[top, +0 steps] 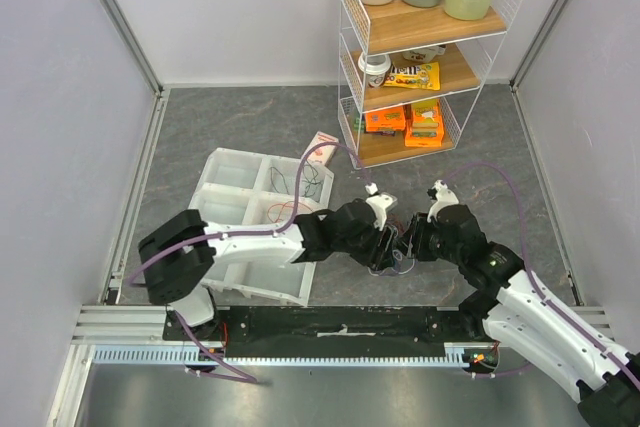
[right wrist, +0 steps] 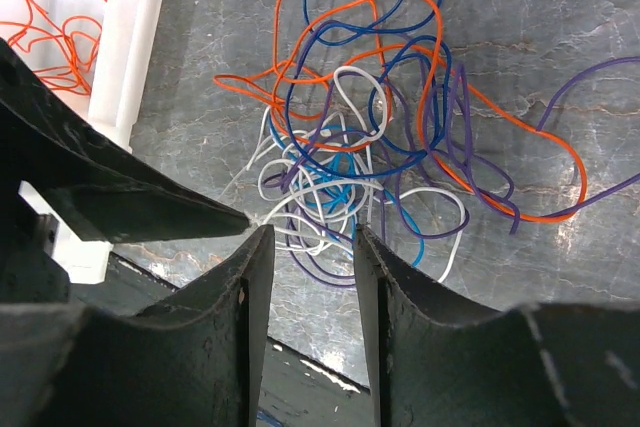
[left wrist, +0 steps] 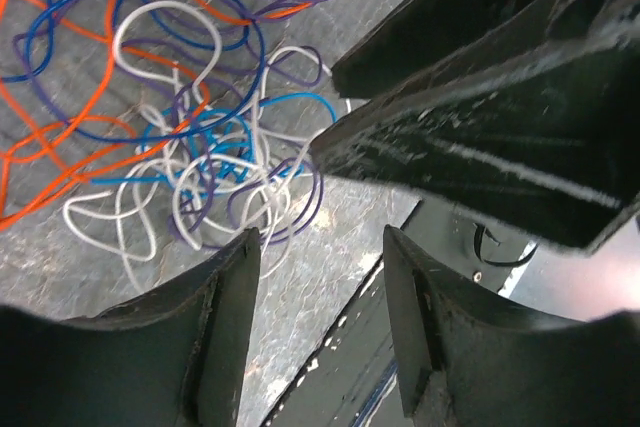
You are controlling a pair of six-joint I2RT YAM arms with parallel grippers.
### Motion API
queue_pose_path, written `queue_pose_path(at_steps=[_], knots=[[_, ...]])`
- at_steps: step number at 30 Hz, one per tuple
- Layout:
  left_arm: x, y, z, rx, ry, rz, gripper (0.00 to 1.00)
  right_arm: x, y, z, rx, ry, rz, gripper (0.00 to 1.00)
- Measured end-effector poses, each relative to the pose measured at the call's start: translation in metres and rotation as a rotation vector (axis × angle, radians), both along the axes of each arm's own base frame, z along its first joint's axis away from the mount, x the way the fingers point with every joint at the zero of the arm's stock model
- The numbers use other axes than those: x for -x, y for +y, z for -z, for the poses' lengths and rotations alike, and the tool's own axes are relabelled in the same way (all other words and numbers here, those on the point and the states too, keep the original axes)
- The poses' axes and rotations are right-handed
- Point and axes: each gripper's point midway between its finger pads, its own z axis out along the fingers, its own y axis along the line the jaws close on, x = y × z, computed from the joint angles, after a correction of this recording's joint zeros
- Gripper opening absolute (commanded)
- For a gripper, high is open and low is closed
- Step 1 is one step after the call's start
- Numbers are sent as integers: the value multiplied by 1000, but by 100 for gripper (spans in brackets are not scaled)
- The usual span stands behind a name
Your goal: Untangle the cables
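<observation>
Top external view: fixed, high and behind both arm bases; faces forward and down over the whole tabletop (top: 230, 117) as far as the wire shelf (top: 420, 57); distant.
Left wrist view: close; looks past the left end effector (left wrist: 320, 237) down onto the cables (left wrist: 200, 137).
Right wrist view: close; looks past the right end effector (right wrist: 312, 232) from the opposite side.
Shared: both wrist views take in the same tangle; each shows a finger of the other end effector; the top view shows the tangle only small, between the two.
</observation>
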Motion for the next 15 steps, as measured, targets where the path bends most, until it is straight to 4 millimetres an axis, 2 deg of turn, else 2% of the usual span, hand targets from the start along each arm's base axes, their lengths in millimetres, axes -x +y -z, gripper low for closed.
queue_pose_path(at_steps=[3,6,8,11,12,15], knots=[[-1,-13,5,-29,-20,-5,50,1,0,3,1,11,-1,45],[-3,-17,11,-61,-26,-14,47,5,0,12,6,33,-7,45],[-5,-20,15,-85,-25,-18,36,8,-1,19,11,50,-10,45],[-7,-20,21,-117,-21,-22,6,8,-2,23,15,59,-4,45],[-8,-20,23,-127,-22,-22,2,9,-2,24,13,59,-3,45],[-9,-18,23,-138,-34,-26,2,8,-1,25,3,55,1,52]])
